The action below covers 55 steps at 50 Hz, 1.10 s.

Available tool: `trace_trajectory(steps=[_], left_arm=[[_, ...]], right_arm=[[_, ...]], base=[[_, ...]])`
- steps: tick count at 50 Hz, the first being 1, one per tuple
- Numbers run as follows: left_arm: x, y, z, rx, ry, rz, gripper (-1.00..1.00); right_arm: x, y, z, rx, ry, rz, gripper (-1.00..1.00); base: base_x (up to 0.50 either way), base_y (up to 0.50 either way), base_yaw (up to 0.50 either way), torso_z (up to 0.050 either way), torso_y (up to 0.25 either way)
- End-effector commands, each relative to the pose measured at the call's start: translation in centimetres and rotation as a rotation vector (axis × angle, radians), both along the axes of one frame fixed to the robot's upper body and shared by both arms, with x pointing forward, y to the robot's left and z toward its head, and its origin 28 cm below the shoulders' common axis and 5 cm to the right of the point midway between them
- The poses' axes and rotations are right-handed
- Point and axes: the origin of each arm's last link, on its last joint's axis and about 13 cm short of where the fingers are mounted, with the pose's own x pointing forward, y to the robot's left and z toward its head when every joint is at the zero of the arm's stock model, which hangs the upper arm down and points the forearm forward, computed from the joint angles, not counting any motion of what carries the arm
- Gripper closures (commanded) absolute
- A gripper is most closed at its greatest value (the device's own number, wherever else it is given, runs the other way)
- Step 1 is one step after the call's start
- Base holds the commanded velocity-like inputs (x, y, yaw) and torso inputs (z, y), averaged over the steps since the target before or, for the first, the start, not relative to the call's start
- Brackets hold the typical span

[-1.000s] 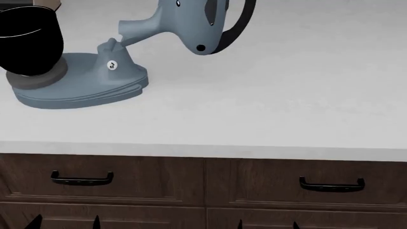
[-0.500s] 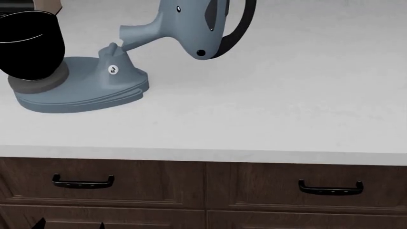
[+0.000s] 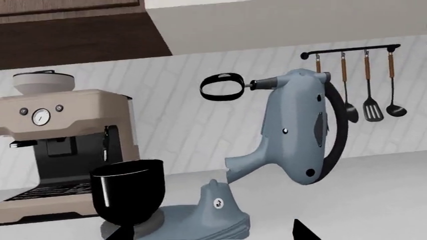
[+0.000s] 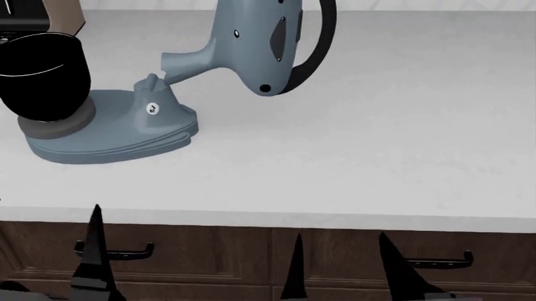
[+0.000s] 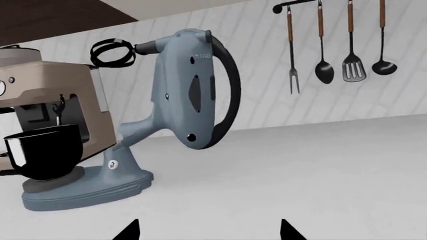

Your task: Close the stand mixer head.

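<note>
Both arms rise toward the tilted-back mixer head

Nearest, the left gripper (image 4: 94, 251) and right gripper (image 4: 343, 263) have just risen into the head view at the desk (image 4: 377, 157) edge, jaws apart and empty, fingertips in view and the rest cut off below, so the approach is beginning and no contact is made. Farther back, the stand mixer head (image 4: 251, 44) sits well beyond both, tipped up on its hinge above the base (image 4: 109, 135), its top cropped in the head view. The beater (image 3: 222, 86) hangs clear of the black bowl (image 4: 42, 75).
</note>
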Motion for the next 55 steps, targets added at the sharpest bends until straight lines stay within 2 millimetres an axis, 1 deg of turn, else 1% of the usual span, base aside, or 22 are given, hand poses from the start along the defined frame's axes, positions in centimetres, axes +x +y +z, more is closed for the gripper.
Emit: trace_trajectory(steps=[1, 3, 4, 6, 10, 12, 13, 14, 17, 19, 20, 26, 30, 31, 55], left_arm=[[-0.6, 0.9, 4.0, 0.034, -0.088, 0.106, -1.0], [-0.9, 1.1, 3.8, 0.045, -0.104, 0.114, -1.0], [-0.7, 1.3, 3.6, 0.037, -0.096, 0.116, -1.0], [-0.8, 1.4, 3.4, 0.035, -0.088, 0.115, -1.0], [-1.1, 1.2, 2.9, 0.062, -0.077, 0.096, -1.0], [-1.3, 1.3, 3.1, 0.051, -0.083, 0.11, -1.0], [-1.3, 1.3, 3.1, 0.085, -0.063, 0.147, -1.0], [-1.3, 1.3, 3.2, 0.09, -0.068, 0.132, -1.0], [-1.6, 1.4, 3.4, 0.112, -0.09, 0.117, -1.0], [-1.8, 1.3, 3.5, 0.158, -0.12, 0.151, -1.0], [-1.9, 1.2, 3.5, 0.161, -0.117, 0.13, -1.0], [-2.2, 1.4, 3.8, 0.149, -0.134, 0.145, -1.0], [-2.3, 1.5, 3.9, 0.139, -0.13, 0.144, -1.0], [-2.3, 1.5, 3.9, 0.137, -0.127, 0.146, -1.0], [-2.8, 2.1, 4.4, 0.124, -0.143, 0.148, -1.0]], right_arm=[[-0.1, -0.7, 3.2, -0.017, -0.031, 0.024, -1.0], [-0.4, -0.8, 2.9, -0.054, -0.058, -0.035, -1.0], [-0.4, -0.8, 2.9, -0.054, -0.062, -0.051, -1.0], [-0.5, -1.0, 2.8, -0.008, -0.077, -0.017, -1.0], [-0.9, -1.0, 3.0, -0.018, -0.093, -0.013, -1.0], [-1.0, -0.9, 3.1, -0.033, -0.106, -0.015, -1.0], [-1.0, -0.8, 3.0, -0.065, -0.099, -0.032, -1.0], [-1.0, -0.8, 3.0, -0.082, -0.102, -0.033, -1.0], [-1.1, -0.5, 3.2, -0.084, -0.104, -0.017, -1.0], [-1.1, -0.4, 3.3, -0.088, -0.104, -0.008, -1.0], [-1.2, -0.4, 3.3, -0.093, -0.105, -0.009, -1.0], [-1.4, -0.3, 3.3, -0.105, -0.129, -0.005, -1.0], [-1.6, -0.2, 3.3, -0.109, -0.152, 0.039, -1.0], [-1.7, -0.2, 3.4, -0.079, -0.162, 0.054, -1.0], [-1.4, 0.2, 3.3, -0.081, -0.158, 0.07, -1.0]], base=[[0.0, 0.0, 0.0, 0.05, 0.0], [0.0, 0.0, 0.0, 0.05, 0.0], [0.0, 0.0, 0.0, 0.05, 0.0], [0.0, 0.0, 0.0, 0.05, 0.0], [0.0, 0.0, 0.0, 0.05, 0.0], [0.0, 0.0, 0.0, 0.05, 0.0], [0.09, 0.5, 0.0, 0.05, 0.0], [0.11, 0.5, 0.0, 0.012, 0.0], [0.12, 0.5, 0.0, 0.0, 0.0], [0.12, 0.5, 0.0, 0.0, 0.0], [0.12, 0.5, 0.0, 0.0, 0.0], [0.14, 0.5, 0.0, 0.0, 0.0], [0.43, 0.31, 0.0, 0.0, 0.0], [0.5, 0.0, 0.0, 0.0, 0.0], [0.5, 0.0, 0.0, 0.0, 0.0]])
